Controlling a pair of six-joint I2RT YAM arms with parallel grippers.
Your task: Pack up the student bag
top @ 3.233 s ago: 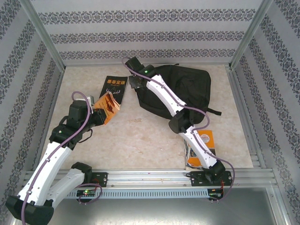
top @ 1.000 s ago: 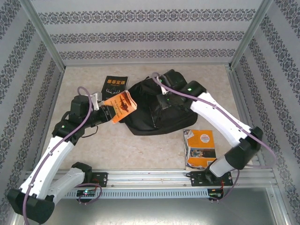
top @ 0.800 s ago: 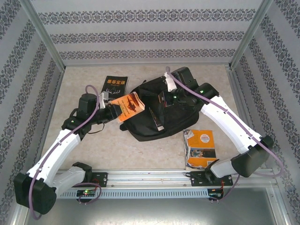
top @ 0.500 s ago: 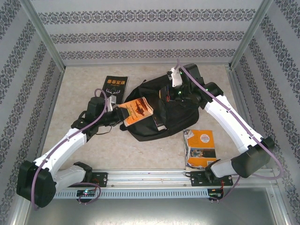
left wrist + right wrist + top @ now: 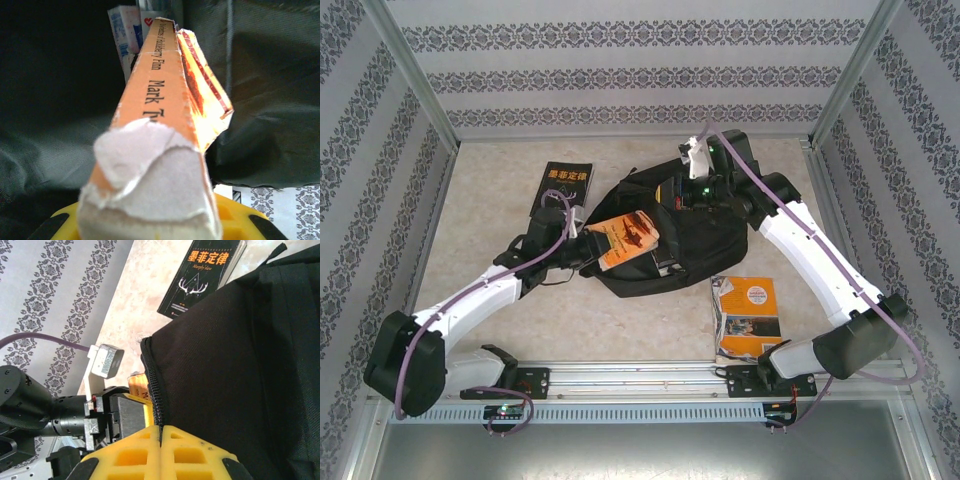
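Leaving a black book [image 5: 565, 185] flat on the table [image 5: 490, 200], just behind the left end of the student bag [image 5: 715, 250], not yet packed. Clamping an orange paperback [image 5: 628, 238] by its torn near end in the left gripper [image 5: 582, 245], spine upward and edge-on, probably so as to slip it through a narrow gap. Holding its far end at the bag's open mouth, with something white and blue [image 5: 127, 35] just beyond it, apparently inside. Resting the bag itself, black and slumped, on the table between the two grippers. Pinching the zipper edge at the bag's top in the right gripper [image 5: 692, 195], jaws clenched tight on the fabric. Probably lifting that flap to hold the mouth open for the paperback. Leaving a second orange book [image 5: 748, 315] flat just off the bag's near right corner, likely for a later turn.
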